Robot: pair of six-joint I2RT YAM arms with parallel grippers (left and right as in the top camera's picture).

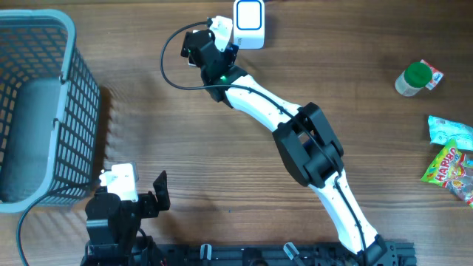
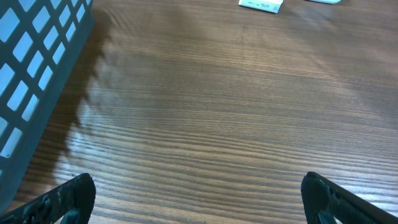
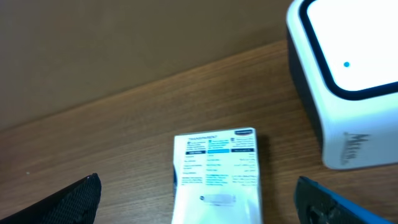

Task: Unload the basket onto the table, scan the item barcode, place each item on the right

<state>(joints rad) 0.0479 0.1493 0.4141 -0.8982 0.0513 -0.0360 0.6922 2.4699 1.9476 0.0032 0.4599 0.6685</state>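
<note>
Looking at the right wrist view, the item (image 3: 216, 177) is a small flat white pack with fine print and a blue stripe on its top face. It lies flat on the wood table (image 1: 185, 148) at the far side, just left of the white scanner (image 1: 250, 22). The right gripper (image 3: 199, 205) hangs right over it with jaws spread wide, nothing in them, and as far as I can tell it isn't touching the pack. The left gripper (image 2: 198, 202) sits near-left by the basket (image 1: 66, 44), also spread wide and empty.

My guess is the pack is light, fairly stiff like thin card, and probably a bit slick, so it could skate on the wood. I'd pinch it gently across the narrow width, on the long edges at mid-length, keeping the fingers off the print. I can't make out a barcode for sure, so it may be underneath.
</note>
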